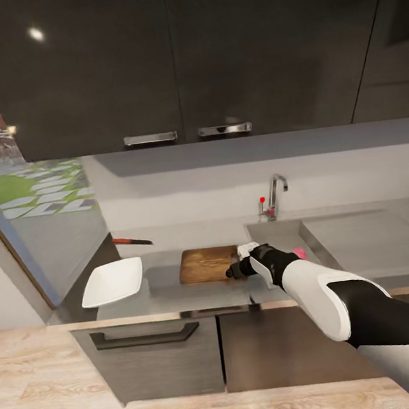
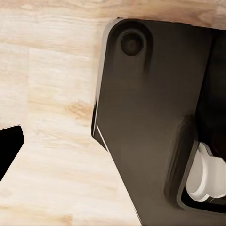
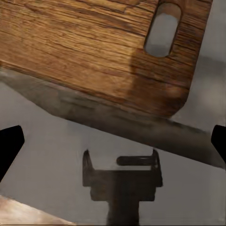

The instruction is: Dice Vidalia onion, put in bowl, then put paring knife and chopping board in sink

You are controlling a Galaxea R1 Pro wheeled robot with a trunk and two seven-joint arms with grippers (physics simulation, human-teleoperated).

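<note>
**Right arm at the board, onion beside the wrist**

The countertop runs grey above dark cabinet fronts, with the sink set in its right part and a chrome tap with a red knob at the back edge. The board lies flat near the counter's middle, its right end close to the sink's left rim. The white bowl sits at the counter's left end, well apart from the board. The knife lies toward the back edge, behind the bowl, red handle to the left. The right gripper hovers over the board's front right corner; the right wrist view shows its jaws spread wide with nothing between them, above the bare counter just off the board's edge. The onion peeks out pink behind the right forearm, at the sink's left side. I cannot tell how the left gripper stands; its wrist view shows wooden floor.
</note>
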